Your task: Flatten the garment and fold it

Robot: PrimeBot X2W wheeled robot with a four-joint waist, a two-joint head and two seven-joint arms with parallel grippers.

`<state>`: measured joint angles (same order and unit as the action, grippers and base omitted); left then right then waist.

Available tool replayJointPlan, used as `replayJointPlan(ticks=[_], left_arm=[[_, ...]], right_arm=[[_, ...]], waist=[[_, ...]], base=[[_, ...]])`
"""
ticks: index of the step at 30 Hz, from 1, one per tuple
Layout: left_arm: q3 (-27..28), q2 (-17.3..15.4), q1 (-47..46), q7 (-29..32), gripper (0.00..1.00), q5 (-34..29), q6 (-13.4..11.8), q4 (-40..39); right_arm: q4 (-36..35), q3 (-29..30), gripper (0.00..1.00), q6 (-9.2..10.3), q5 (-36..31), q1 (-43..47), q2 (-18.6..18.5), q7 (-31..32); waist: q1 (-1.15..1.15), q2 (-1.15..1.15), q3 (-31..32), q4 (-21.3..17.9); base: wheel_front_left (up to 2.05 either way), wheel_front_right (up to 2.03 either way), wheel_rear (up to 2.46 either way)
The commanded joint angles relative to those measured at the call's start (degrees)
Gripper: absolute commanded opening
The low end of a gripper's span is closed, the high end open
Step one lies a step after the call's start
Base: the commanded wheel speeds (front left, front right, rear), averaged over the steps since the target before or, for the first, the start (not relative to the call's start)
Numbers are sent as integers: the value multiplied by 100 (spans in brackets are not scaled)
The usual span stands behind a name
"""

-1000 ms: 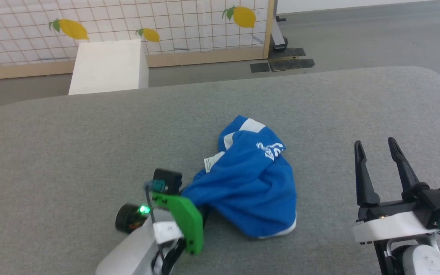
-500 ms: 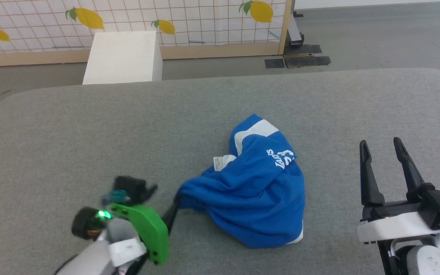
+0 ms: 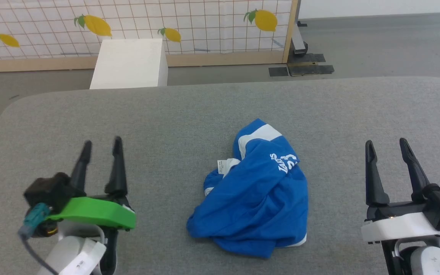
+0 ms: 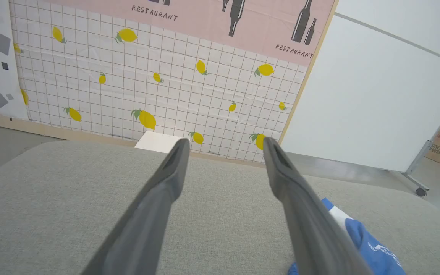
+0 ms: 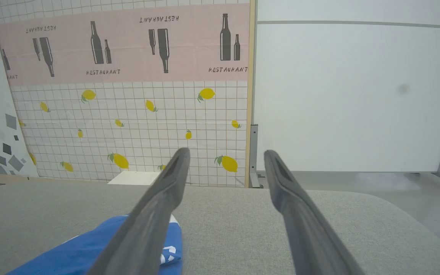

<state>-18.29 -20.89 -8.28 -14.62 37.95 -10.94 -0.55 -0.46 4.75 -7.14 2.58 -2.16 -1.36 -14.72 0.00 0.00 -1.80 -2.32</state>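
Closest to me, at the lower left of the head view, my left gripper (image 3: pixel 102 140) hovers over the grey padded table (image 3: pixel 159 114), its two dark fingers spread apart with nothing between them. At the lower right, my right gripper (image 3: pixel 385 141) stands the same way, fingers parted and empty. Both are well apart from the cloth, one on each side of it.

Between them and a little farther out, near the middle of the table, lies the garment (image 3: pixel 256 198). I judge the task to be at its very start: nothing is flattened and nothing is folded. What is left is everything: find a waistband or hem, spread the fabric flat, smooth it, and only then make the folds.

It is bright blue, thin cloth in a loose crumpled heap, with soft rounded folds at the near edge where layers tuck under one another. A sliver of white peeks out at the near right. Farther up I see white lettering with a number, a small white tag on the left flank, and a wide white stripe at the far tip. I cannot tell which opening is which.

Beyond the table stand a white box (image 3: pixel 130 63) and a lemon-print screen (image 3: pixel 204 26).
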Motion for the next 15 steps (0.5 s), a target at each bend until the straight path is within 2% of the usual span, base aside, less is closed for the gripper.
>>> replayJointPlan(ticks=[1, 5, 11, 15], left_arm=[[242, 171, 146, -35, 100, -250, 161, -74], [887, 700, 452, -36, 100, -870, 666, -144], [1478, 1258, 765, -37, 100, -1479, 1418, 184], [1706, 1460, 815, -37, 100, -1694, 1688, 491]], right_arm=[[-29, 19, 100, -35, -18, 118, -3, -28], [-20, 21, 100, -35, -56, 173, -3, -28], [35, -43, 100, -35, -84, 214, -3, -28], [61, -88, 100, -35, -74, 250, -3, -28]], waist=[[0, 0, 28, 28], [0, 0, 81, 59], [0, 0, 128, 65], [0, 0, 134, 57]], base=[[0, 0, 0], [0, 0, 0], [0, 0, 0], [0, 0, 0]])
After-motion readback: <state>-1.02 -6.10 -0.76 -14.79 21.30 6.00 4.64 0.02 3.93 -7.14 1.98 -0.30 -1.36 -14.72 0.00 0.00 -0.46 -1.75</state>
